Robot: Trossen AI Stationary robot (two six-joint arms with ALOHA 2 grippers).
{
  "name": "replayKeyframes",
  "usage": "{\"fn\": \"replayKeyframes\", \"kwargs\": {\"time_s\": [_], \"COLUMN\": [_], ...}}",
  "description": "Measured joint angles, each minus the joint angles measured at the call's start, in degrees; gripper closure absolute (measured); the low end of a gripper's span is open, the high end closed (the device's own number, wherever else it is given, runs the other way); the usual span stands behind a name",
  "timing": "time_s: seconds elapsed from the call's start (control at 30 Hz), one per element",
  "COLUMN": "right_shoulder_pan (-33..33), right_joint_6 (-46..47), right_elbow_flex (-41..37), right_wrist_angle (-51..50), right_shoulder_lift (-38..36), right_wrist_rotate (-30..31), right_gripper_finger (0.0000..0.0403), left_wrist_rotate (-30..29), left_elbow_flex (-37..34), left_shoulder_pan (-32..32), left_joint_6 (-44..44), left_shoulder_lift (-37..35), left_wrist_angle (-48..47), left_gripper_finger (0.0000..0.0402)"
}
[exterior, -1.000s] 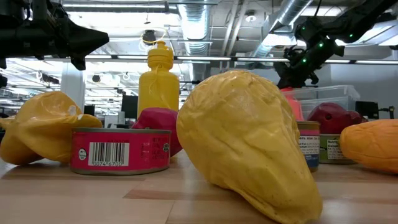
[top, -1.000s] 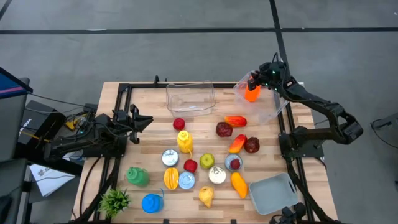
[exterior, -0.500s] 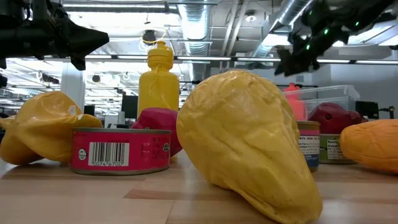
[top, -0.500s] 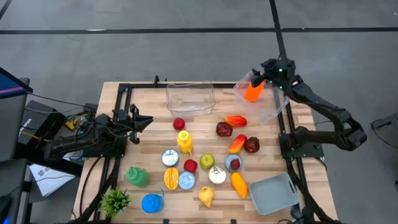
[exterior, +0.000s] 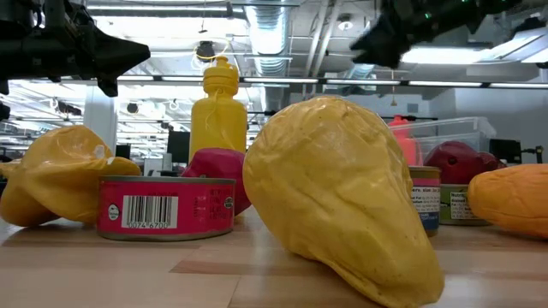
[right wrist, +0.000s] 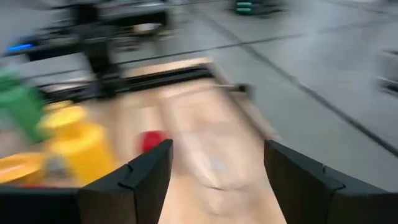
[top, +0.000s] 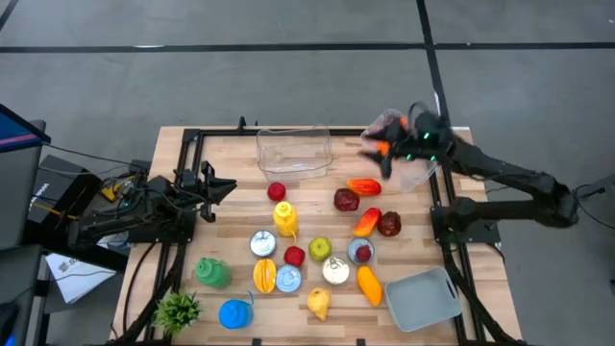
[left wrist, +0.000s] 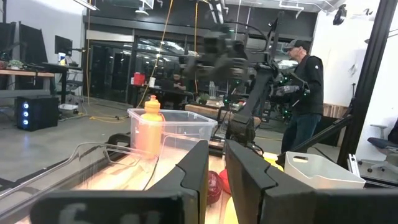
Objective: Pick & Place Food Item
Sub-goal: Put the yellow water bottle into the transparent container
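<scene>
The left gripper (top: 223,187) waits at nine o'clock with jaws closed, while at two o'clock the right gripper (top: 389,159) has opened its jaws, dropped the orange bottle (top: 381,147) into the clear bin (top: 415,176) and swings away.

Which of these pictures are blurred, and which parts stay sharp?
Right wrist view: the whole table scene is smeared, only the right pincer is sharp. High view: blur just around the right pincer over the tilted clear bin. Low view: the near yellow fruit is crisp. Left wrist view: the right arm is blurred.
</scene>
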Motion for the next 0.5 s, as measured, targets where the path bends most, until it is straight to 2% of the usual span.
{"fn": "replayKeyframes", "kwargs": {"time_s": [0.13, 0.23, 0.5], "right_shoulder_pan": [12.19, 17.84, 20.92], "right_joint_6": [-3.1, -4.8, -4.82], "right_elbow_flex": [0.0, 0.0, 0.53], "right_wrist_angle": [6.88, 14.69, 32.0], "right_shoulder_lift": [6.0, 12.05, 26.37], "right_wrist_rotate": [6.0, 9.02, 8.86], "right_gripper_finger": [0.0159, 0.0156, 0.0111], "left_wrist_rotate": [0.02, 0.0, 0.01], "left_elbow_flex": [0.0, 0.0, 0.0], "left_shoulder_pan": [-0.01, 0.0, 0.0], "left_joint_6": [0.0, -0.02, -0.02], "left_shoulder_lift": [0.0, 0.02, 0.0], "left_wrist_angle": [0.02, 0.02, 0.02], "left_gripper_finger": [0.0357, 0.0357, 0.0357]}}
